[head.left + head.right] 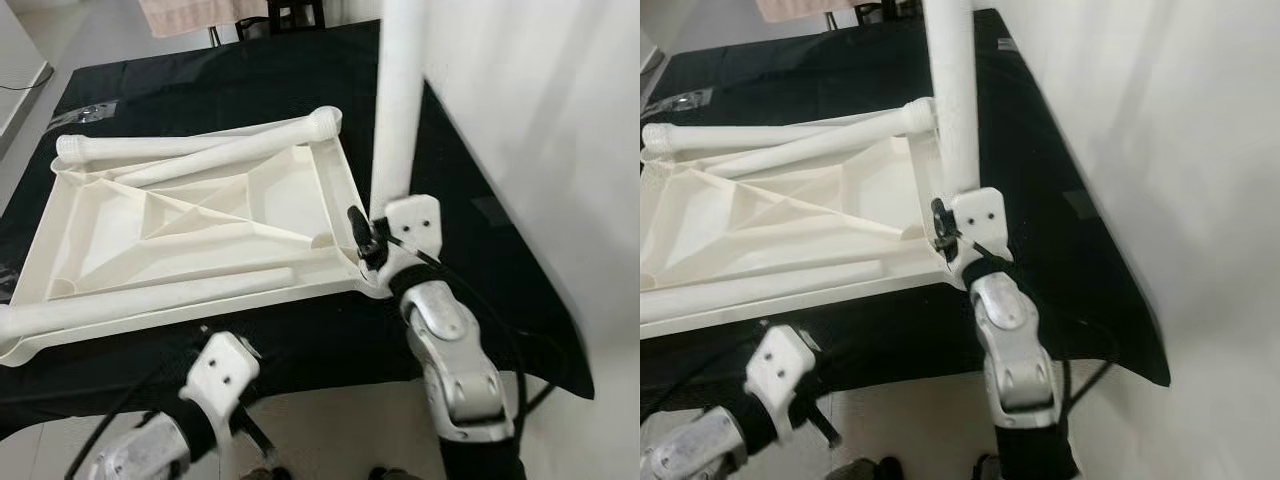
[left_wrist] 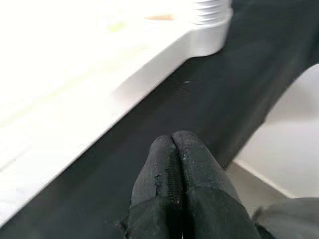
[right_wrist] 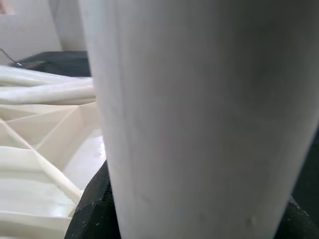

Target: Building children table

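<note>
The white plastic tabletop (image 1: 190, 235) lies upside down, ribbed underside up, on the black-covered table (image 1: 470, 240). Three loose white legs (image 1: 200, 145) lie across it. A fourth leg (image 1: 398, 100) stands upright at its near right corner.

Left gripper (image 2: 172, 149) fingers pressed together above black cloth (image 2: 209, 94); white tabletop edge (image 2: 149, 64) just beyond.

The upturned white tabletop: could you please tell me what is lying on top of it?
Three loose white legs lie across the upturned tabletop, over its ribs. The right gripper holds a fourth leg upright at its near right corner; the socket there is hidden.
</note>
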Robot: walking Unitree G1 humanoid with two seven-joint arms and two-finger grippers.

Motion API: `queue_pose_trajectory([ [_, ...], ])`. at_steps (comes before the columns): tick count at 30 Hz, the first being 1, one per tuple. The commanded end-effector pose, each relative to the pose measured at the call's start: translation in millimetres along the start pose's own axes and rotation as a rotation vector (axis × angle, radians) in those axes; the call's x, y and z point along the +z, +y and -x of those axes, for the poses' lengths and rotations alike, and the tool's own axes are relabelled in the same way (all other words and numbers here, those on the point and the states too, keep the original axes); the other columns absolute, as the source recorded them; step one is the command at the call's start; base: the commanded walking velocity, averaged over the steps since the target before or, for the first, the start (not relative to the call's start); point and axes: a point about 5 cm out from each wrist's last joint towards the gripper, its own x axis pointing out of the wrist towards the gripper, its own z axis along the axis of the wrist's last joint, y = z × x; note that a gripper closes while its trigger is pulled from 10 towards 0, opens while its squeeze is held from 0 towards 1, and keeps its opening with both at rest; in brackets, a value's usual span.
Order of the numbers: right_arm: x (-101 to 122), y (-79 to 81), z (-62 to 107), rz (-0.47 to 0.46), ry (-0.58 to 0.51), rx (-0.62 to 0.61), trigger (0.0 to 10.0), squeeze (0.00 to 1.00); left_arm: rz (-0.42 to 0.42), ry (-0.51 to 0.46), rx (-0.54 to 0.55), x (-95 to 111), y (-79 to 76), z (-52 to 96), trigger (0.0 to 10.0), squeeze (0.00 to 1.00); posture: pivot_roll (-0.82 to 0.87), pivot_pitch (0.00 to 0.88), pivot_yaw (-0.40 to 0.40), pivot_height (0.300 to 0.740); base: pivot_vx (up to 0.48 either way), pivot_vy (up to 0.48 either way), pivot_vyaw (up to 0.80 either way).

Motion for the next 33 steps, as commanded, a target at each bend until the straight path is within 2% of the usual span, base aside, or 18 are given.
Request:
queue_pose_trajectory([
  [1,-20.7,-1.8,6.5,-0.042,0.098,0.015,10.0,0.0,-0.009,0.024,0.007,-4.8,2.0,2.8,10.0,0.0,0.0,0.172,0.055,0.74,0.0,0.0,0.0],
  [4,-22.4,-7.8,16.4,-0.088,0.083,0.148,10.0,0.0,-0.023,0.029,0.033,-5.8,12.0,4.4,10.0,0.0,-0.01,0.168,0.062,0.74,0.0,0.0,0.0],
  [5,-22.4,-7.8,16.4,-0.088,0.083,0.148,10.0,0.0,-0.023,0.029,0.033,-5.8,12.0,4.4,10.0,0.0,-0.01,0.168,0.062,0.74,0.0,0.0,0.0],
  [7,-32.8,-15.3,27.1,-0.059,0.111,0.249,10.0,0.0,-0.03,0.02,0.065,-3.0,22.5,4.3,10.0,0.0,-0.01,0.169,0.065,0.74,0.0,0.0,0.0],
  [8,-38.2,-15.8,29.9,-0.014,0.137,0.3,10.0,0.0,-0.031,0.01,0.078,0.0,27.3,3.2,10.0,0.0,-0.01,0.169,0.072,0.74,0.0,0.0,0.0],
  [10,-38.2,-15.8,29.9,-0.014,0.137,0.3,10.0,0.0,-0.031,0.01,0.078,0.0,27.3,3.2,10.0,0.0,-0.01,0.169,0.072,0.74,0.0,0.0,0.0],
  [13,-42.8,-15.2,30.2,0.039,0.163,0.356,10.0,0.0,-0.036,-0.004,0.09,4.5,32.4,1.8,10.0,0.0,0.0,0.166,0.074,0.74,0.0,0.0,0.0],
  [18,-40.4,-15.7,17.7,0.051,0.157,0.464,10.0,0.0,-0.051,-0.028,0.112,12.0,43.1,-0.2,10.0,0.0,0.0,0.168,0.072,0.74,0.0,0.0,0.0],
  [23,-43.3,-26.5,6.3,0.021,0.179,0.424,10.0,0.0,-0.057,-0.054,0.138,19.8,51.4,-0.7,10.0,0.0,0.0,0.169,0.068,0.74,0.0,0.0,0.0],
  [26,-52.3,-37.2,-2.0,-0.024,0.202,0.294,10.0,0.0,-0.05,-0.118,0.176,36.4,68.3,-3.5,10.0,0.0,0.0,0.172,0.064,0.74,0.0,0.0,0.0],
  [30,-56.3,-39.2,-3.2,-0.05,0.214,0.253,10.0,0.0,-0.042,-0.144,0.186,43.5,74.0,-4.4,10.0,0.0,-0.01,0.171,0.065,0.74,0.0,0.0,0.0],
  [33,-70.4,-47.9,-4.7,-0.081,0.25,0.069,10.0,0.0,0.015,-0.274,0.146,76.6,88.1,-11.2,10.0,0.0,-0.01,0.173,0.072,0.74,0.0,0.0,0.0],
])
